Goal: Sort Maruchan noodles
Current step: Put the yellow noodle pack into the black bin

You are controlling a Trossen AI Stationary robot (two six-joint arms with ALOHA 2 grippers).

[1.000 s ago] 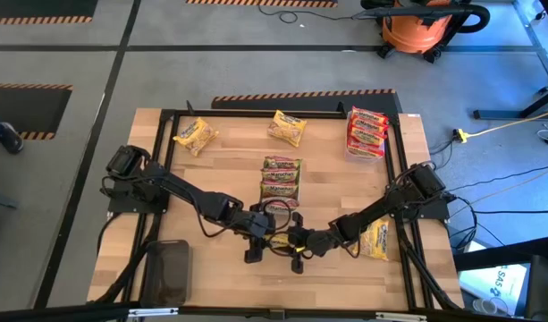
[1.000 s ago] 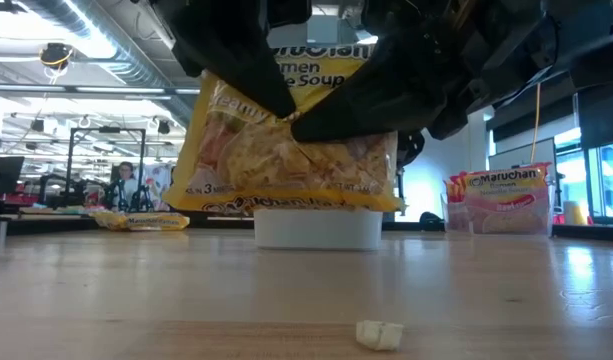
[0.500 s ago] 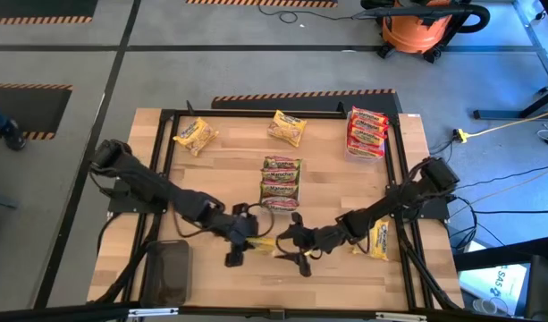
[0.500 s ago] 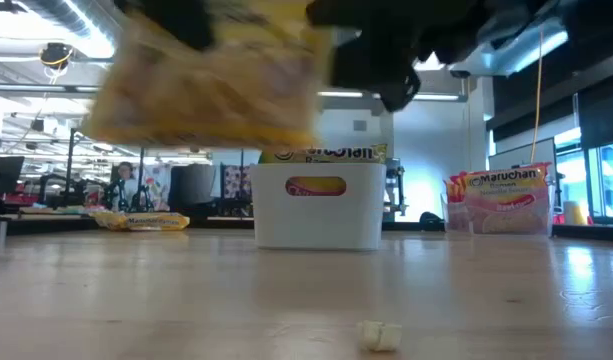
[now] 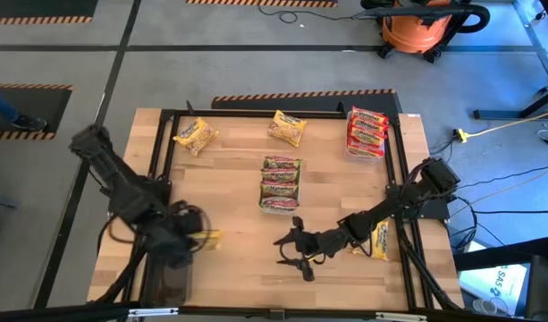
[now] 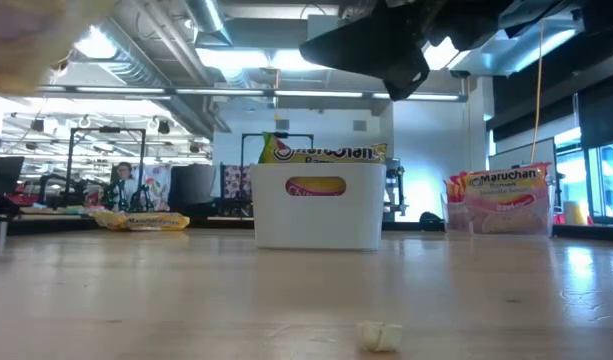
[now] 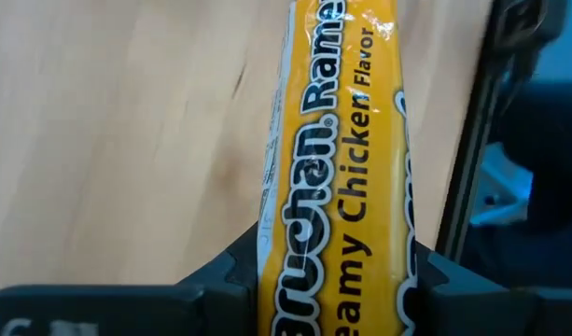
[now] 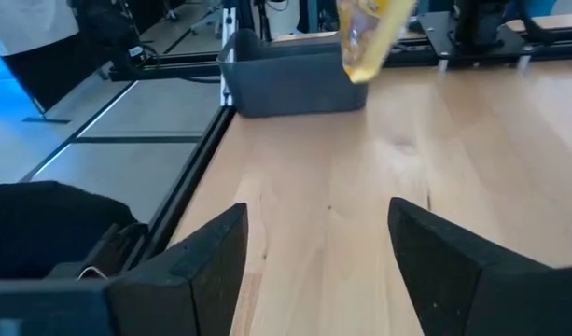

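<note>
our left claw [image 5: 195, 240] is clenched on a yellow noodle packet [image 7: 337, 177], holding it off the table just beside the dark tray [image 5: 170, 279] at the near left corner. our right claw [image 5: 290, 248] hangs released, fingers spread, over bare wood near the middle. other packets lie farther back, some in a white bin [image 6: 316, 205].
</note>
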